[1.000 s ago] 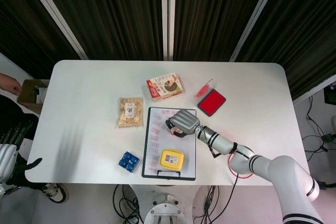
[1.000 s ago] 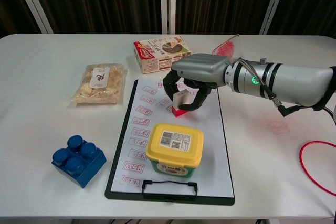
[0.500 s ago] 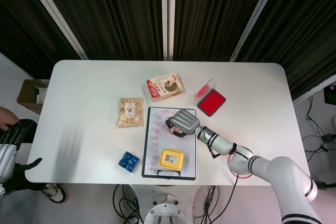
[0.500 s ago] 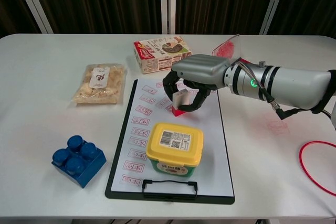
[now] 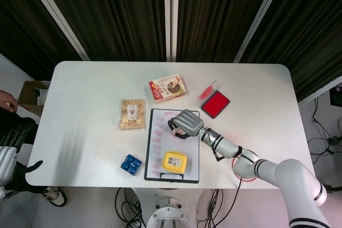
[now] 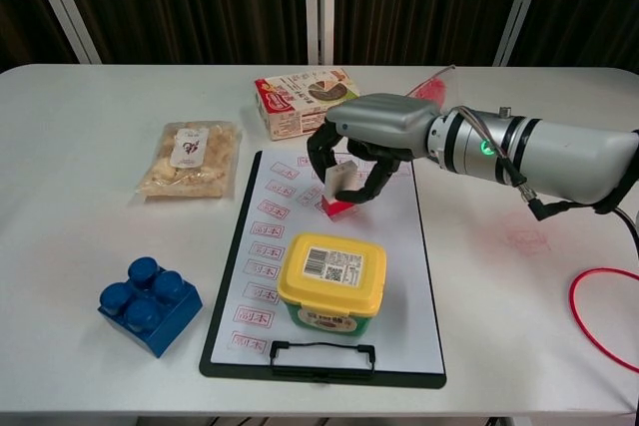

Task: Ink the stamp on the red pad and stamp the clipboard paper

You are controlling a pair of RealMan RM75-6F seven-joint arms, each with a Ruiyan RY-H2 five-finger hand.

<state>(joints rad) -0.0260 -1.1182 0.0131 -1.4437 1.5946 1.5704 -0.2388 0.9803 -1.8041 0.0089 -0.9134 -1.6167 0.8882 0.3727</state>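
Left robot hand [image 5: 7, 156]: seen only at the head view's far left edge, off the white tabletop [image 6: 80, 246]; its fingers are open, the thumb held apart.
Blue toy brick [image 6: 149, 304]: set near the front left, beside the black clipboard [image 6: 324, 374].
Clear snack bag [image 6: 190, 159]: laid behind the brick.
Clipboard paper [image 6: 409, 286]: rows of red marks are shown down its left half; a yellow-lidded tub [image 6: 331, 283] is stood on its lower part.
Stamp [image 6: 339, 194]: small, red-based, clamped in the right robot hand [image 6: 364, 142], tilted, just above the paper's upper middle.
Red ink pad [image 5: 215, 103]: lid open, just off the clipboard's top right corner.
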